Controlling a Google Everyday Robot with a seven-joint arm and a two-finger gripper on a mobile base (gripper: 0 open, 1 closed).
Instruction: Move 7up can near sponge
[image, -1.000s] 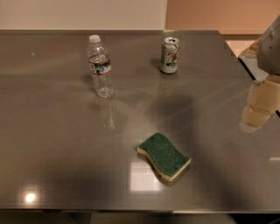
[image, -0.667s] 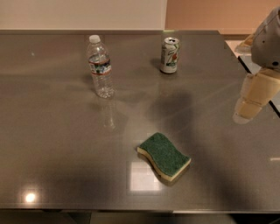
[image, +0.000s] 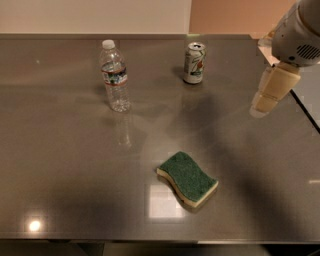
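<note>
Picked out the 7up can (image: 194, 63) at the far side of the grey table (image: 65, 165), well behind the sponge (image: 188, 179) and almost straight in line with it. Caught the clear water bottle (image: 115, 76) too, upright with its white cap on, behind the sponge and off to the left in view. Placed it well apart from the can and off the line from can to sponge. Noted the sponge lying flat, green face up over the pale foam, slanted from far-left to near-right.

Back to the can: stood upright on its base, long axis vertical, silver top up, green and red print turned toward the camera.

Then the gripper (image: 260, 107), hanging above the table behind the sponge and well to its right, close to the table's right edge. Saw it pointing down and a little leftward from the white arm (image: 300, 31) at the top right corner. It was spread wide open; saw nothing gripped in it. Left the can well apart from it, off to its left in view and farther back, untouched.
</note>
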